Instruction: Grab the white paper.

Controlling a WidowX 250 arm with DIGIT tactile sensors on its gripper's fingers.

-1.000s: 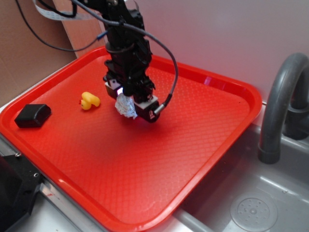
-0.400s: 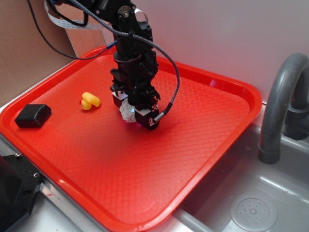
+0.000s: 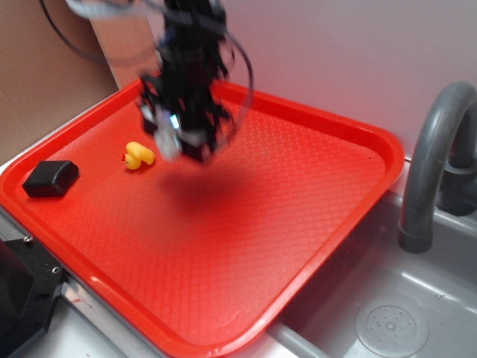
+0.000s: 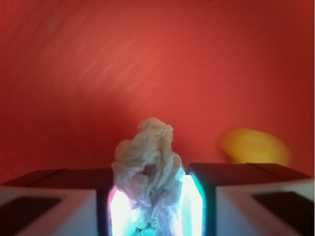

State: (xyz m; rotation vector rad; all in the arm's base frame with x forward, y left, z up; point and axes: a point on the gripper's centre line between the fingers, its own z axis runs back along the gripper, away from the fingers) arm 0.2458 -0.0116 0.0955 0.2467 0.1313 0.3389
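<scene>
Clamped on the white paper [image 4: 147,172], the gripper [image 4: 150,206] shows in the wrist view as two pale, blocky fingers [image 4: 54,204] at the bottom edge of the frame, with the paper squeezed in the lit gap between them and bulging upward above their tips. In the exterior view the gripper [image 3: 179,138] is a dark, motion-blurred mass in the upper left of the frame, raised above the tray [image 3: 313,216], with a soft shadow on the tray surface beneath it; the paper [image 3: 168,142] there is only a pale smear at the lower end of the arm.

One ball of paper: white with grey creases, crumpled into irregular folds. One yellow duck [image 3: 139,155]: small, smooth and rounded, sitting on the tray just left of the gripper in the exterior view, and a blurred yellow oval [image 4: 255,146] at mid right in the wrist view. One black block [image 3: 51,178]: matt, with rounded corners, lying near the tray's left edge and well apart from the duck. One tray: red plastic, rectangular with rounded corners, a raised rim and a fine textured surface.

Only the exterior view shows the block, the grey curved faucet [image 3: 432,156] at the right edge and the grey sink [image 3: 387,313] at lower right. Only the wrist view shows the paper's folds and the grip itself.
</scene>
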